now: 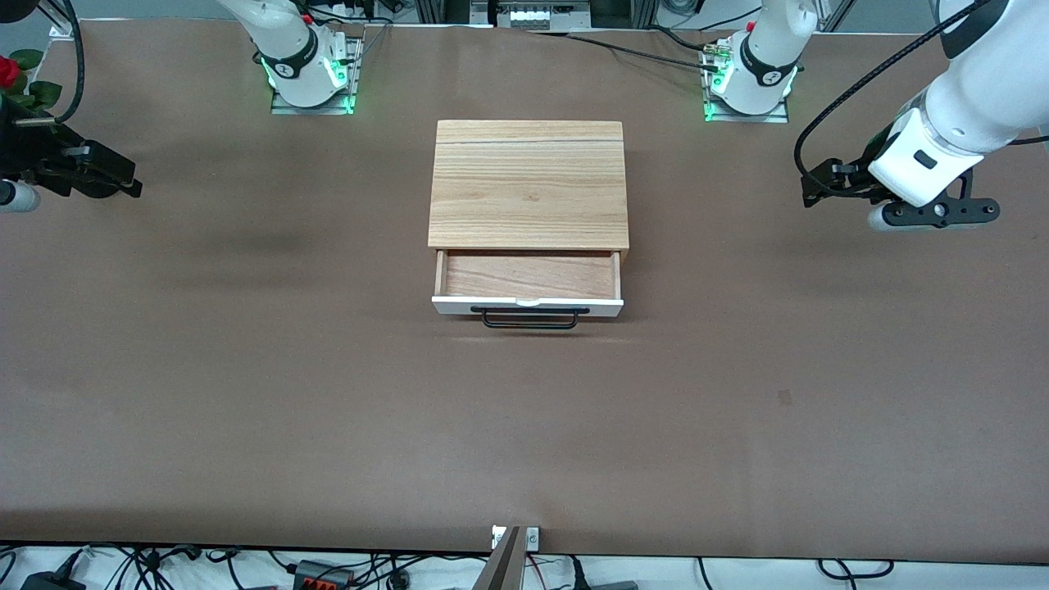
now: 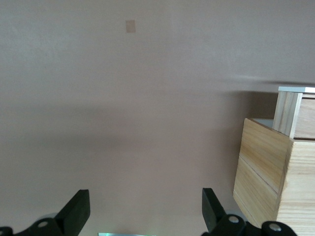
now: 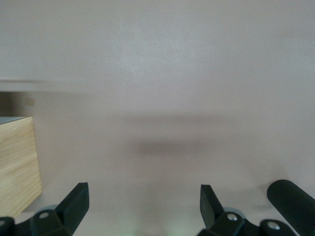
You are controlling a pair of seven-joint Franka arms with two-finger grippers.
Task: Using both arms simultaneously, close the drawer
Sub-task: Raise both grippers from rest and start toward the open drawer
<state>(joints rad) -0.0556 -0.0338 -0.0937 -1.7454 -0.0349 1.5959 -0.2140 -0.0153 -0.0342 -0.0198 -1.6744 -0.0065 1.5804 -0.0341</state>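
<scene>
The light-oak cabinet (image 1: 529,184) stands mid-table. Its drawer (image 1: 531,279) is pulled out toward the front camera, showing the reddish-brown inside, the white front panel (image 1: 527,306) and the black bar handle (image 1: 530,318). My left gripper (image 1: 811,187) hangs open and empty over bare table toward the left arm's end, well apart from the cabinet. My right gripper (image 1: 123,182) hangs open and empty over the right arm's end. In the left wrist view the open gripper (image 2: 145,201) sees the cabinet's side (image 2: 273,182) and the drawer's corner (image 2: 290,110). In the right wrist view the open gripper (image 3: 143,196) sees a cabinet corner (image 3: 17,162).
The brown table (image 1: 328,410) stretches wide round the cabinet. The green-lit arm bases (image 1: 311,78) (image 1: 747,86) stand along the edge farthest from the front camera. A red flower with leaves (image 1: 12,78) sits at the right arm's end. Cables lie along the near edge (image 1: 328,569).
</scene>
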